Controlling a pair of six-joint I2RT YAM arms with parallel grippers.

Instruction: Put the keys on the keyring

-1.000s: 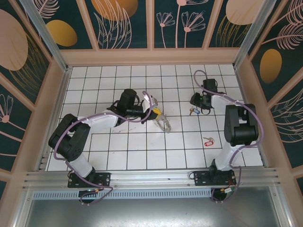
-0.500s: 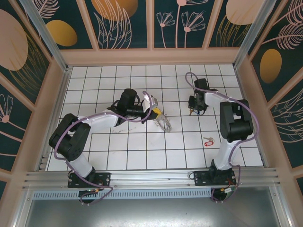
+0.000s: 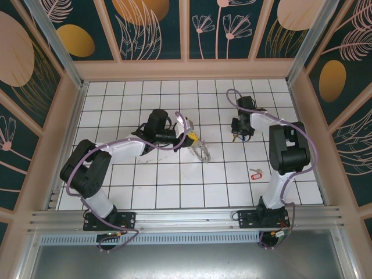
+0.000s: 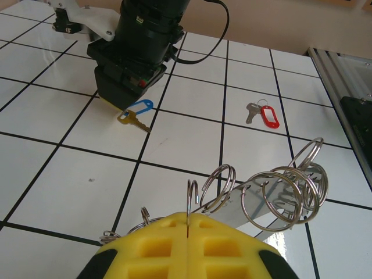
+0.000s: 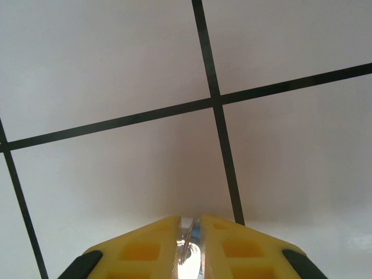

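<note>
**Left claw (image 4: 188,218) clenched on keyring; right claw (image 5: 190,224) closing on a key**

Left arm stretched low across the surface (image 3: 174,180), keyring (image 4: 279,195) at mid-surface. Right arm folded, claw pointing straight down, closing on the blue-tagged key (image 4: 141,107). Red-tagged key (image 4: 264,113) lies apart.

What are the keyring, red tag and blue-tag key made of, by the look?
The keyring: polished steel-like wire, bright glints. The red tag: likely plastic, glossy, even colour. The blue-tag key: yellowish, probably brass, duller sheen.
</note>
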